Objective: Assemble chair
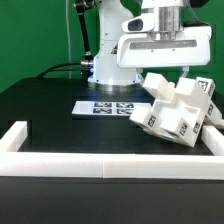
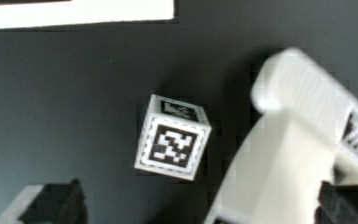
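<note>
Open pincer above the tilted chair on the black worktop.
The worktop carries everything, with the white arm rising at its back and a low white border rail along its front and the exterior view's left. The chair, a tilted cluster of white blocky tagged parts, sits at the exterior view's right, just beside the marker board. The pincer hangs right over it, jaws spread wide; I cannot tell whether it touches the chair. The wrist view shows a tagged block beside a blurred white part.
</note>
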